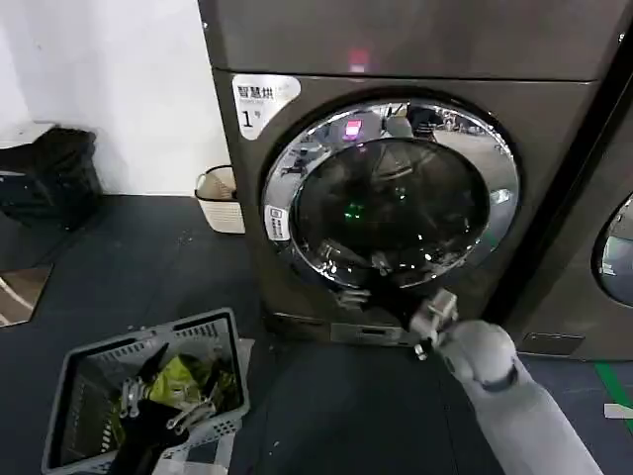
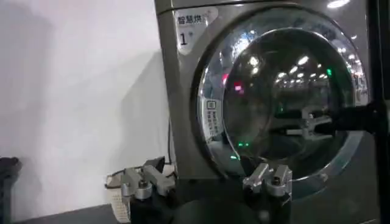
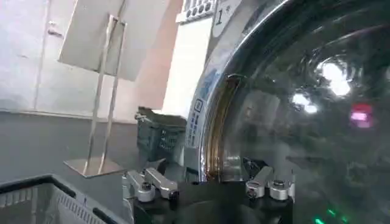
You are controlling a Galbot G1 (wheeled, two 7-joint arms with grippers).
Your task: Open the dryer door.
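Head view, grey basket on floor left of dryer, closed dryer door

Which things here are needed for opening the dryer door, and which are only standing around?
For the job:
- dryer door, shut
- dryer
- right gripper, open, at the door's lower rim

Just lying about:
- grey basket with the left gripper over it
- beige bin by the wall
- neighbouring machine

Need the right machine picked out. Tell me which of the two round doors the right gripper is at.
The right gripper is at the dryer door with the full chrome rim, below the white "1" sticker, not the neighbouring door at the edge.
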